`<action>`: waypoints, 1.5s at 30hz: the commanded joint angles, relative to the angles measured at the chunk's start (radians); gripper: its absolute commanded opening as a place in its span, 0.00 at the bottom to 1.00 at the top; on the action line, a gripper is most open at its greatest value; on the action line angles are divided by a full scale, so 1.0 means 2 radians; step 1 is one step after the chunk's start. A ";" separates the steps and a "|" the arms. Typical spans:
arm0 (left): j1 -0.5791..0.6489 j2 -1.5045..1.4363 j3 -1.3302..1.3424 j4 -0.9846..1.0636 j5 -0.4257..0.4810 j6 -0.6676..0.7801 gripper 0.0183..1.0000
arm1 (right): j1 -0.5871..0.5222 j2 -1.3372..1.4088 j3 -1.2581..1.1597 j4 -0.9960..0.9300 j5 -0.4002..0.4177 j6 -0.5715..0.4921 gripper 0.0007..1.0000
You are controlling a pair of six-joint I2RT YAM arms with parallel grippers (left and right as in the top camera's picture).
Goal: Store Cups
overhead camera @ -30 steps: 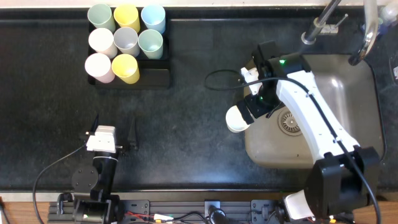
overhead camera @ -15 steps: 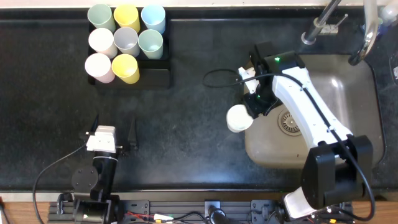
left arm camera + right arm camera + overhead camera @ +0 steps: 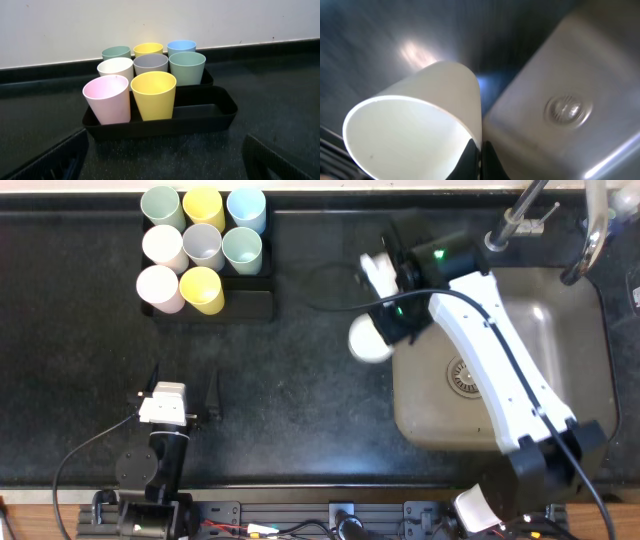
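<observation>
From above, a black tray (image 3: 252, 306) sits at 10 o'clock on the bench (image 3: 300, 430), with eight cups upright in it. At 8 o'clock the left pincer (image 3: 183, 388) is held above the bench, its jaws spread and grasping nothing, well apart from the tray. The right arm reaches up from 5 o'clock, and its pincer (image 3: 386, 332) is clenched on a white cup (image 3: 369, 341). That cup hangs roughly upright at 9 o'clock of the sink (image 3: 570, 395), just beside its rim.

The left wrist camera faces the tray. A pink cup (image 3: 107, 100) and a yellow cup (image 3: 153, 95) stand in the nearest row, next to a bare stretch of tray. Six more cups are packed behind them.

The right wrist camera looks into the white cup's open mouth. One finger (image 3: 481, 161) pinches the wall at the rim. The cup is over the dark bench, beside the sink's corner and near the drain (image 3: 567, 109).
</observation>
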 commanded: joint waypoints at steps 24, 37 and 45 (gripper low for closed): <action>-0.001 -0.005 -0.002 0.000 0.004 0.010 1.00 | 0.183 0.308 0.442 -0.023 0.050 0.042 0.04; -0.001 -0.005 -0.002 0.000 0.004 0.010 1.00 | 0.172 0.332 0.440 0.001 0.050 0.045 0.04; -0.001 -0.005 -0.002 0.000 0.004 0.010 1.00 | 0.168 0.341 0.440 0.024 0.049 0.042 0.04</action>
